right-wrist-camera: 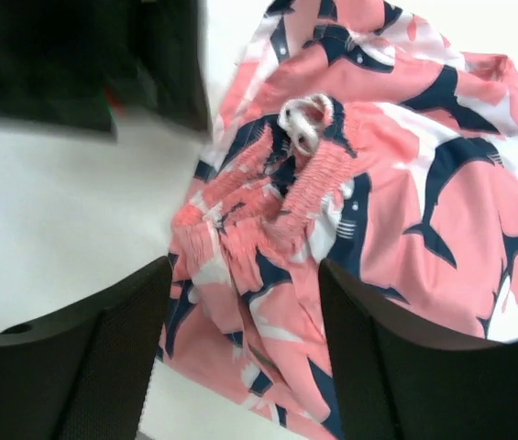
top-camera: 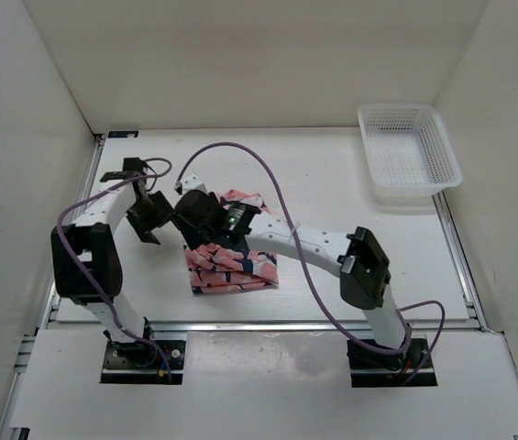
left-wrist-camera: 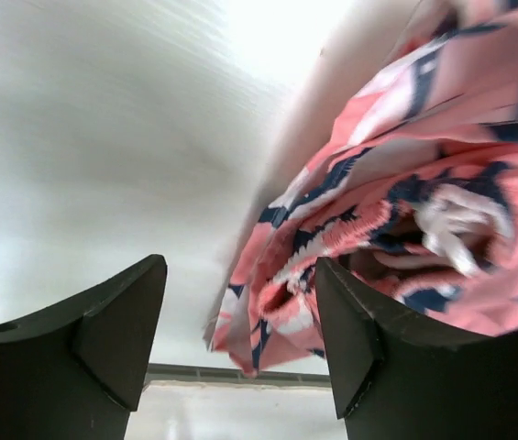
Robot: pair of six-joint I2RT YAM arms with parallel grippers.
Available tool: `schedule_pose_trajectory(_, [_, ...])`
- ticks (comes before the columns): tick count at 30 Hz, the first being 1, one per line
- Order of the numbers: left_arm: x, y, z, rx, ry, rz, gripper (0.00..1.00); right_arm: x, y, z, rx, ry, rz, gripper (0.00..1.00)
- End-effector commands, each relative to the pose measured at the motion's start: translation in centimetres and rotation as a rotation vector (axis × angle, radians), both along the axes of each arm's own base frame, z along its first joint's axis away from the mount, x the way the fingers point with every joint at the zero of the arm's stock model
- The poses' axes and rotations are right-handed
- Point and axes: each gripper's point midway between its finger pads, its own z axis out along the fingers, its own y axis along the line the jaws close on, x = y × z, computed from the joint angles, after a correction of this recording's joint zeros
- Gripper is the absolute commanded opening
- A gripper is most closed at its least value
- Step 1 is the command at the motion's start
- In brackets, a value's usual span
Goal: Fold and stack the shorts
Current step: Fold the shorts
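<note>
Between the spread fingers of the right gripper (right-wrist-camera: 245,275), which are held wide with nothing clamped, the gathered elastic waistband (right-wrist-camera: 268,197) of the shorts (right-wrist-camera: 424,211) is seen, bunched, with a white drawstring knot (right-wrist-camera: 306,119) just beyond it. Whether the fingertips touch the cloth cannot be told. To the left of those jaws, the left gripper (left-wrist-camera: 240,275) is likewise held wide and empty, the edge of the shorts lying just beside its right finger. The fabric is judged light, limp and apt to slump, so a hold is best taken at the thicker waistband or at a folded edge where the layers can be pinched together. Well off to the far right, a white mesh basket (top-camera: 408,151) is set on the table (top-camera: 332,174).
</note>
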Motion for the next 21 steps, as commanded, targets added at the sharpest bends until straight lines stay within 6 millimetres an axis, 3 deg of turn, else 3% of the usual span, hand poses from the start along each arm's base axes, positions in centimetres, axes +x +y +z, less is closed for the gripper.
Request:
schedule_pose_trajectory(1, [0.9,0.7,4.7,-0.009,-0.117,-0.012,0.77,-0.4,-2.7,6.3,0.158,-0.042,-0.017,0.71])
schedule_pose_trajectory(3, [1.4,0.0,6.0,0.006,-0.155,-0.058,0.71,-0.6,-4.6,6.7,0.217,-0.009,-0.091,0.67])
schedule_pose_trajectory(4, [1.3,0.0,6.4,0.041,-0.162,-0.070,0.69,-0.1,-7.5,6.0,0.220,0.017,-0.154,0.65])
schedule_pose_trajectory(6, [1.5,-1.9,7.0,0.068,-0.190,-0.155,0.67,0.3,-10.2,4.4,0.246,0.099,-0.231,0.65])
schedule_pose_trajectory(7, [1.4,-2.4,7.0,0.085,-0.192,-0.176,0.67,1.7,-12.3,4.2,0.296,0.155,-0.318,0.65])
schedule_pose_trajectory(9, [0.9,-4.6,6.6,0.093,-0.186,-0.262,0.73,1.1,-14.1,0.9,0.304,0.299,-0.335,0.65])
schedule_pose_trajectory(10, [0.7,-5.2,6.2,0.101,-0.176,-0.283,0.80,2.2,-15.6,0.3,0.329,0.331,-0.377,0.65])
schedule_pose_trajectory(12, [1.0,-7.2,5.4,0.098,-0.163,-0.342,0.84,2.3,-16.0,-0.8,0.364,0.400,-0.381,0.64])
schedule_pose_trajectory(15, [2.1,-8.9,4.9,0.106,-0.167,-0.381,0.79,2.0,-15.8,-2.6,0.344,0.477,-0.354,0.49])
schedule_pose_trajectory(16, [2.5,-9.2,4.8,0.112,-0.175,-0.375,0.75,2.4,-15.2,-2.2,0.350,0.473,-0.333,0.41])
schedule_pose_trajectory(20, [4.6,-8.6,2.4,0.096,-0.156,-0.366,0.57,3.0,-12.9,-4.8,0.287,0.506,-0.302,0.17])
schedule_pose_trajectory(21, [4.5,-8.2,0.2,0.091,-0.093,-0.372,0.54,3.3,-12.6,-7.4,0.243,0.538,-0.318,0.13])
